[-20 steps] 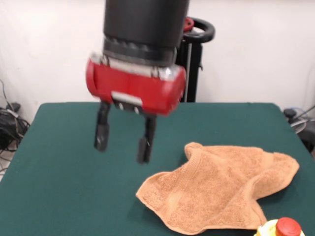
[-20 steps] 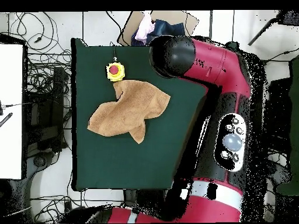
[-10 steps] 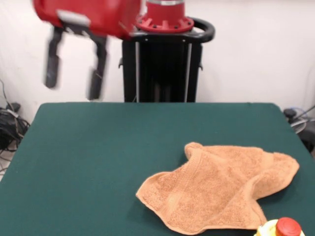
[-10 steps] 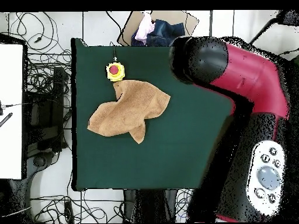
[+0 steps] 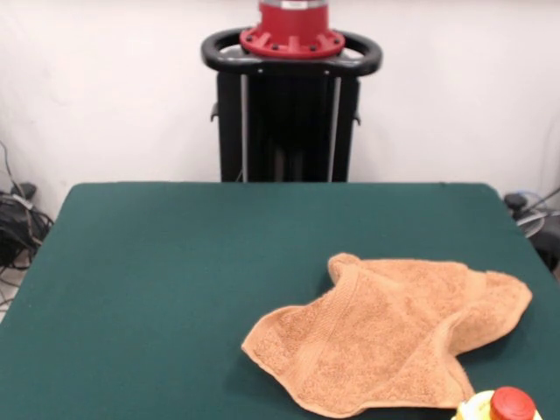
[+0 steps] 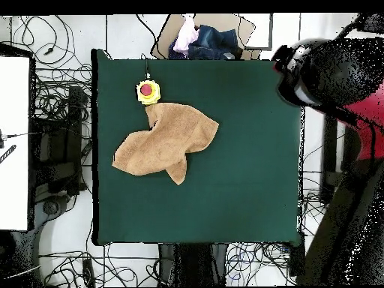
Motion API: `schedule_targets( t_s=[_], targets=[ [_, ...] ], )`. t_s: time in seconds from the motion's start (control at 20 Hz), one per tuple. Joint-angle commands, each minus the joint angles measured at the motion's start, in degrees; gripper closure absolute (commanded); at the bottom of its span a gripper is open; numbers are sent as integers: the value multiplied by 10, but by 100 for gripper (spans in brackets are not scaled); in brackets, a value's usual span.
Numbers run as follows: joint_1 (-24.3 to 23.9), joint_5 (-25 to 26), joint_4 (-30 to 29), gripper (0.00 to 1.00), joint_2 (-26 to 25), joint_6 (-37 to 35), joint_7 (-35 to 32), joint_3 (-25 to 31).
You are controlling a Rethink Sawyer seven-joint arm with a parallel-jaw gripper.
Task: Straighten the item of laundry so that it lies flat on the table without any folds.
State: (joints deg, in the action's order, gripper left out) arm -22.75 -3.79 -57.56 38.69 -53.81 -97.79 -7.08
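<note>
overhead view only: arm (image 6: 330, 75) beside table (image 6: 240, 187)

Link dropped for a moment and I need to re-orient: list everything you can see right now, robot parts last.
towel: one, orange-tan, crumpled with folds, on the table toward one side.
table: one, dark green, fills most of both views.
button: one, red on a yellow base, at the table edge beside the towel.
clothes pile: one, blue and pink, on cardboard off the table.
cables: many, black, on the floor around the table.
white surface: one, beside the table.
pedestal: one, black with red top.
arm: one, red and black, swung off the table; jaws not visible.
</note>
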Motion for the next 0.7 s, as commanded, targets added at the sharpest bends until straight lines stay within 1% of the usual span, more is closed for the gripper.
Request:
schedule_targets(
  t_s=[0.05, 0.15, 0.25, 0.4, 0.7],
  targets=[
    [18, 21, -70, 0, -29, -49, 54, 73],
    [24, 16, -101, 0, -25, -9, 27, 70],
    [27, 13, -119, 0, -26, 21, 7, 70],
    [32, 13, -128, 0, -30, 48, -9, 67],
    [40, 13, -120, 0, -46, 64, -30, 57]
  ],
)
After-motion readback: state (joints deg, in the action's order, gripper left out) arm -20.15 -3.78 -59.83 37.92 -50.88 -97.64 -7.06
